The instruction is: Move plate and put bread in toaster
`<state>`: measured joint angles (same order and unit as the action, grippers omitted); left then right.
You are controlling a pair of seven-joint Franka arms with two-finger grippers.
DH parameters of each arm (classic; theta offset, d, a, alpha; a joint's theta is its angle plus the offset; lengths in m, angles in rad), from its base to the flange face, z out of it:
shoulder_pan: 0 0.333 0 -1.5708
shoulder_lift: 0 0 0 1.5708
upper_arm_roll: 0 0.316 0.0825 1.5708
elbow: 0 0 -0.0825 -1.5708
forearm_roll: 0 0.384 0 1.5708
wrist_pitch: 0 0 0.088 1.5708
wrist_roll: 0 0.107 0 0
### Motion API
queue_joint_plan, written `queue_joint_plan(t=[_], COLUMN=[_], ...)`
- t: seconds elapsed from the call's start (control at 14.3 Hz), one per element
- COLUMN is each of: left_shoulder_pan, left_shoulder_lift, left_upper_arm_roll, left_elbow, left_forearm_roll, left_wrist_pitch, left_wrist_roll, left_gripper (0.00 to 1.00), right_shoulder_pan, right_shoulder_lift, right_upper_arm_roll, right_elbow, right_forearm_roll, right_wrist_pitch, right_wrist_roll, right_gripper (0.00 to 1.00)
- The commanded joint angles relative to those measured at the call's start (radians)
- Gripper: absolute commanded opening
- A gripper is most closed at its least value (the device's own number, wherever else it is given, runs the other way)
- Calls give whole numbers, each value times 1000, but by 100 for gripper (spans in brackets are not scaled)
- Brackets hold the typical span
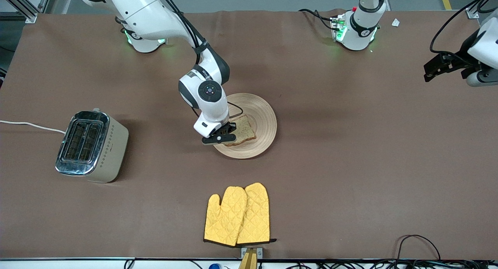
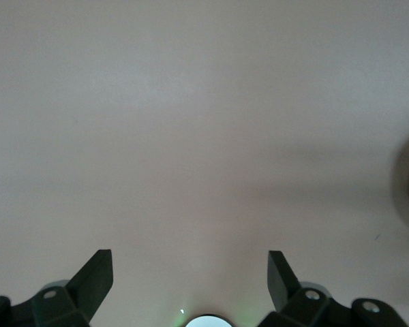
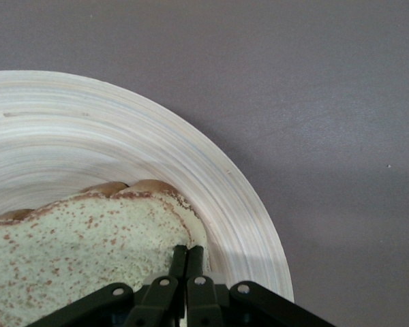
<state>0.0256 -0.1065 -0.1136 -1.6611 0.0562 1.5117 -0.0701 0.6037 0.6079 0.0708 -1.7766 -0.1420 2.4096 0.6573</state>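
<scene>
Right gripper [image 1: 220, 138]: down over the plate's edge, fingers pinched together at the crust of the bread; the right wrist view shows them meeting at the slice's edge, so it appears clenched on the bread
Left gripper [image 1: 441, 65]: fingers spread wide, nothing between them, hanging over the table edge at the left arm's end; this arm is moving
Bread [image 1: 242, 130]: one speckled brown slice lying on the plate, not yet lifted clear as far as I can judge
Plate [image 1: 264, 117]: round wooden plate near the middle of the table, between the arm bases and the oven mitts
Toaster [image 1: 92, 145]: at the right arm's end of the table, well apart from the plate, both slots empty, white cord running off the table edge
Oven mitts [image 1: 238, 215]: yellow pair lying close to the table edge nearest the front camera, untouched
Progress: whether the plate sits where the task wants it I cannot tell; the bread step looks just begun, with the grasp made
Left to do: lift the slice, carry it to the toaster, drop it into a slot
Hidden: the fingertips' contact with the slice is covered by the gripper body in the front view; part of the plate and slice lies under the right arm
Left wrist view: bare table only, with a sliver of something pale at the frame edge that I cannot identify
</scene>
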Motion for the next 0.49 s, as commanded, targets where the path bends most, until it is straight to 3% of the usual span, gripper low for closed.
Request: queue_joint_plan(t=[0.0, 0.14, 0.42], left_shoulder_pan=[-12, -16, -19], left_shoulder_lift=[-35, -41, -33], left_upper_arm_roll=[6, 5, -12], left_elbow=[-43, -40, -25], left_forearm_roll=[-51, -73, -61], left_wrist_pitch=[25, 25, 25], left_wrist_roll=[76, 84, 70], left_gripper=[100, 100, 100], right_shoulder_pan=[-7, -9, -12], right_shoulder_lift=[4, -19, -131], right_upper_arm_roll=[3, 3, 3], right_elbow=[8, 16, 143], right_forearm_roll=[-21, -21, -22], right_wrist_pitch=[-10, -45, -332], right_wrist_roll=[12, 8, 25], right_gripper=[0, 0, 0])
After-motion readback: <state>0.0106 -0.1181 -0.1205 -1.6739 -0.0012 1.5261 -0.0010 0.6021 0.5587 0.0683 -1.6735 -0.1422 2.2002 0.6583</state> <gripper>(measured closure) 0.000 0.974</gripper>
